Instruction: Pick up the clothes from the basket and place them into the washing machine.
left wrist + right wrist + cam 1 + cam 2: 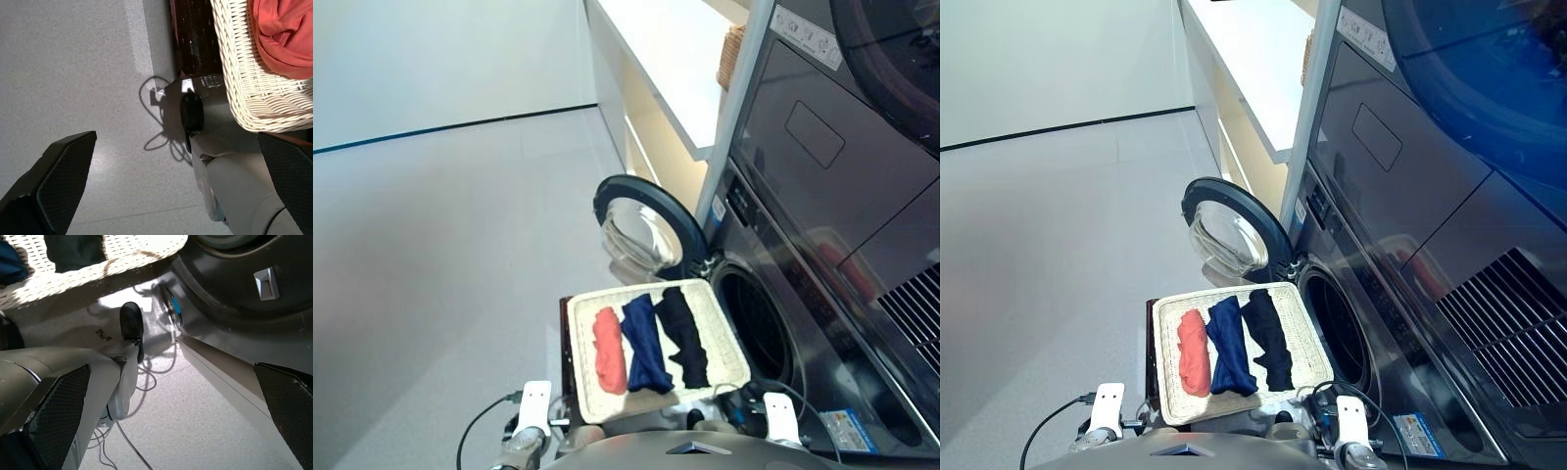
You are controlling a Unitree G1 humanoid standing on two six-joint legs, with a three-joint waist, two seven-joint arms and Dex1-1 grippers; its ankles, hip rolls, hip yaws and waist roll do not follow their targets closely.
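The cream wicker basket (582, 364) stands on a dark frame in front of the washing machine (822, 343). In it lie three garments side by side: coral-red (610, 351), navy blue (645, 343) and black (685, 336). The round drum hole (754, 318) is uncovered and the glass door (641, 230) is swung wide. My left gripper (176, 142) hangs open over the floor beside the basket's corner (244, 93), near the coral-red garment (283, 34). My right gripper (172, 369) is open and empty, low between the basket (112, 264) and the machine's front (234, 303).
A dark appliance (842, 127) is stacked above the washing machine. A white counter (666, 59) runs along the wall behind, with a small wicker container (732, 54) on it. Grey floor (440, 255) spreads out to the left. Black cables (475, 431) trail near my left wrist.
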